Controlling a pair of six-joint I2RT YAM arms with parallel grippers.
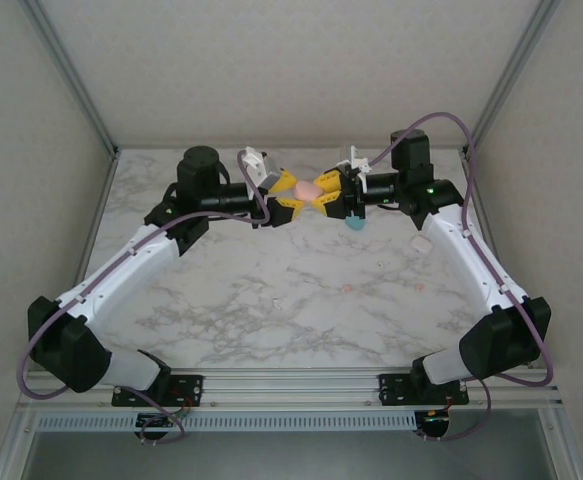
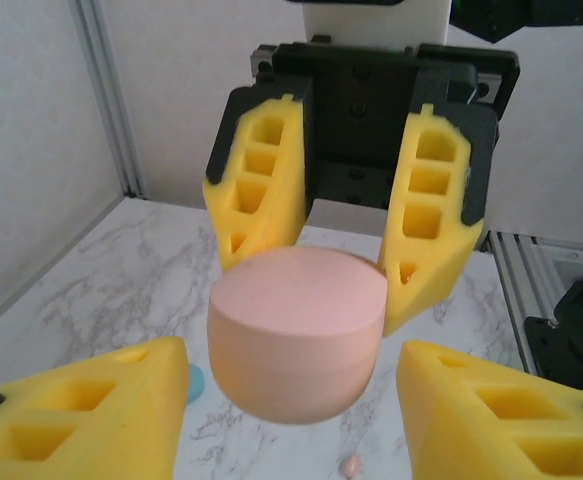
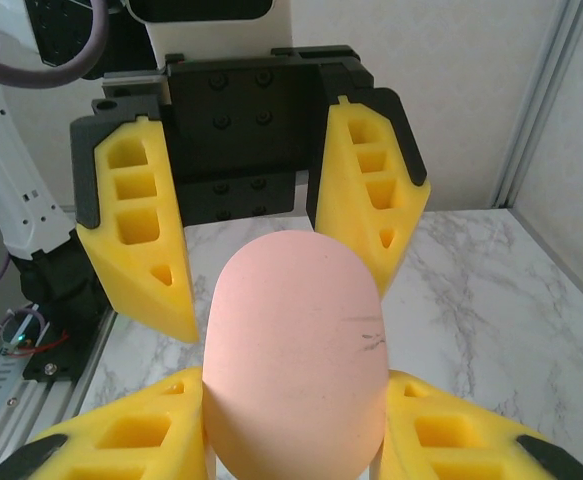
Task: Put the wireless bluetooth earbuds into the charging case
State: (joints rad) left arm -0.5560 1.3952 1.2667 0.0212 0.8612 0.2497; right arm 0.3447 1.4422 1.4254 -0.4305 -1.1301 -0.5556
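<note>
Pink charging case (image 3: 293, 350) gripped in right hand (image 3: 291, 405), left hand (image 2: 291, 365) flanking it

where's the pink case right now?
Top view: the pink case hangs above the far-centre table, gripped by the right tool, with the left tool open around it.

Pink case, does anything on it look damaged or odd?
Yes: the pink case, clamped in the right gripper, has a thin dark scratch-like mark on its rounded shell, toward its right side in the right wrist view. Nothing else stands out.

Lab test cell: aluminium frame (image 1: 71, 75), white panels (image 1: 291, 60), marble-look tabletop (image 1: 271, 300).
</note>
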